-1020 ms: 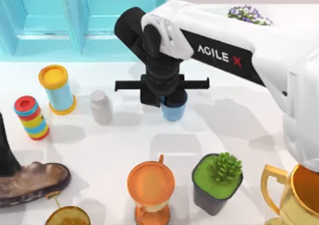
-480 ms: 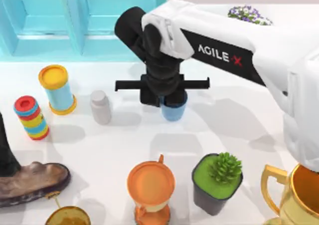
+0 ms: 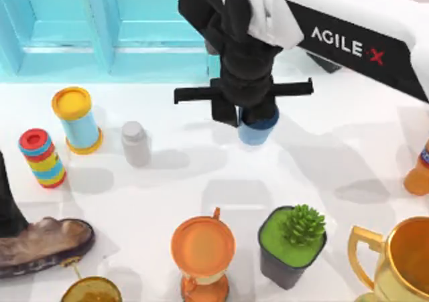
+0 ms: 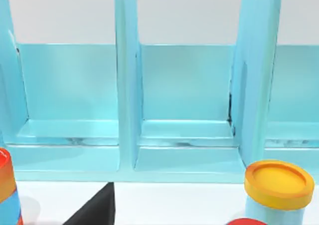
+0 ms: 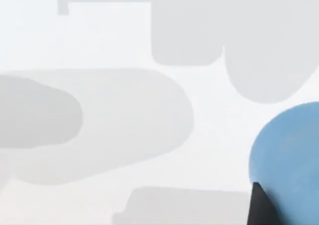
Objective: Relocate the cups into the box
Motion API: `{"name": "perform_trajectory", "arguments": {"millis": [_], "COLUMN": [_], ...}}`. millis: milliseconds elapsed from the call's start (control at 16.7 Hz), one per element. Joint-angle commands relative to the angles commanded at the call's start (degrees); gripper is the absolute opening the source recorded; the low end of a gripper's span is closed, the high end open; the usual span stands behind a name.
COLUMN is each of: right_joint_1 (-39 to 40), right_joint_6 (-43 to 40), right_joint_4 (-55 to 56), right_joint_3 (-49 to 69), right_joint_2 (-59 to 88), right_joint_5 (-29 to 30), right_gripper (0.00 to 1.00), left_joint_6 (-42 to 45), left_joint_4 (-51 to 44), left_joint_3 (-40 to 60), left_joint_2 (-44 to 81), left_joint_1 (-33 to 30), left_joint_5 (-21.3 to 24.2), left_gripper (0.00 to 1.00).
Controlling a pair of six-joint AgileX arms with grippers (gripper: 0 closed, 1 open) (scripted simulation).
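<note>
- far left of the table (image 3: 167, 181): we note a dark shoe-like object (image 3: 40, 245) at the edge, and above it a stack of coloured rings with a red top (image 3: 41, 158).
- beside the stack stands a light blue canister with a yellow lid (image 3: 76, 120); the left wrist view shows that lid (image 4: 278, 183) in front of the turquoise box (image 4: 184, 110).
- the box (image 3: 107, 27) lies along the back left, its compartments split by upright dividers; we see nothing inside those in view.
- a small grey-white capped bottle (image 3: 135, 143) stands just right of the canister, apart from it.
- bottom edge: an amber round object (image 3: 90, 290), then an orange hourglass-shaped piece (image 3: 202, 254), then a dark pot with a green succulent (image 3: 293, 243).
- centre back: our right gripper (image 3: 249, 114) hangs from the right arm reaching in from the top right, clasped on the blue cup (image 3: 255, 129), which sits under the wrist, right of the bottle and near the box's right end.
- the right wrist view shows the blue cup (image 5: 289, 160) against the white table with a dark finger tip (image 5: 261, 207) touching it.
- between cup and box we find only open table.
- right edge: an orange object (image 3: 417, 175), and below it a gold handled trophy cup (image 3: 395, 258).
</note>
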Motion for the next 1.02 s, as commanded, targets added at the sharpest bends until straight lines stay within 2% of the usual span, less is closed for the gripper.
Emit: {"name": "perform_trajectory", "arguments": {"millis": [360, 780, 1020], "right_joint_1": [-7.34, -8.33, -16.81], "right_joint_6": [-4.27, -5.11, -13.72], "right_joint_4": [-2.49, -2.81, -5.28], "right_joint_3": [-3.97, -4.27, -7.89], "right_joint_2": [-7.38, -7.64, -10.97], "right_joint_5": [-0.63, -0.30, 0.53], "right_gripper": [0.00, 0.00, 0.00], "left_joint_6": [0.00, 0.00, 0.00], "left_joint_4": [0.00, 0.00, 0.00], "left_joint_3": [0.00, 0.00, 0.00], "left_joint_2": [0.00, 0.00, 0.00], "left_joint_1": [0.00, 0.00, 0.00], "left_joint_5": [0.00, 0.00, 0.00], "left_gripper": [1.00, 1.00, 1.00]}}
